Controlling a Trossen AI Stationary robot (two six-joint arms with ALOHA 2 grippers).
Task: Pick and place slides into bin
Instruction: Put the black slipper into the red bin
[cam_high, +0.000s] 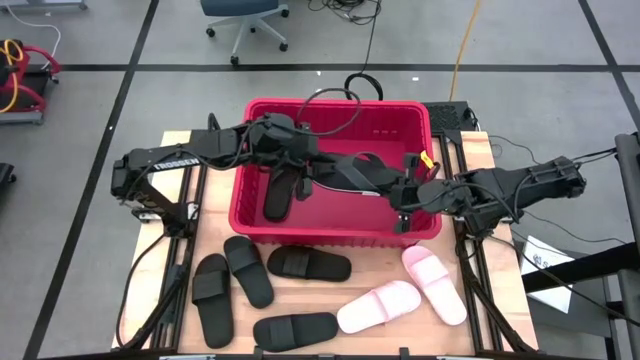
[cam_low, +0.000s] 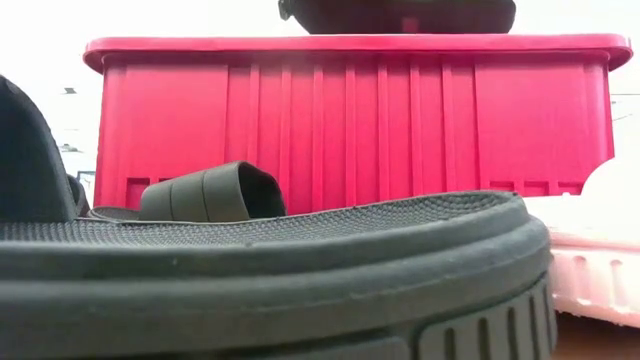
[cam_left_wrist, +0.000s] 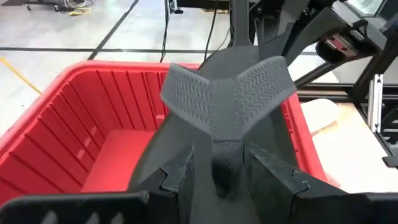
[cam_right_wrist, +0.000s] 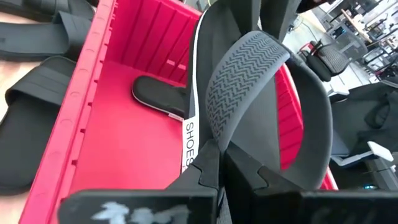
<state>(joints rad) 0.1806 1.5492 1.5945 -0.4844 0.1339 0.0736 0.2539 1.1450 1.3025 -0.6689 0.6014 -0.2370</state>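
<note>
The red bin (cam_high: 330, 237) (cam_left_wrist: 81, 118) (cam_right_wrist: 93, 81) stands at the table's far middle. My left gripper (cam_high: 305, 165) (cam_left_wrist: 219, 155) reaches over it from the left, shut on a black slide's strap (cam_left_wrist: 230, 99). My right gripper (cam_high: 400, 192) (cam_right_wrist: 225, 152) reaches in from the right, shut on a black slide's strap (cam_right_wrist: 249, 81). Both hold the same slide. Another black slide (cam_high: 279, 198) (cam_right_wrist: 155, 93) sits low in the bin under my left gripper. My left gripper pinches a fold of the strap (cam_left_wrist: 222, 146) between its two fingers, and the strap creases into a V above them. The fingers come from the table's left, slanting down. The slide is clear of the table, over the bin. My right gripper pinches the strap near the end where it meets the sole (cam_right_wrist: 217, 134). The fingers come from the table's right, slanting down. The slide stands on its side above the bin's floor, with the strap arching over the fingers.
On the table's near part lie several black slides (cam_high: 210, 292) (cam_high: 248, 270) (cam_high: 308, 263) (cam_high: 295, 328) and two pink ones (cam_high: 378, 305) (cam_high: 435, 283). One black slide (cam_low: 300, 260) fills the low view's foreground before the bin (cam_low: 350, 130). Cables hang behind the bin.
</note>
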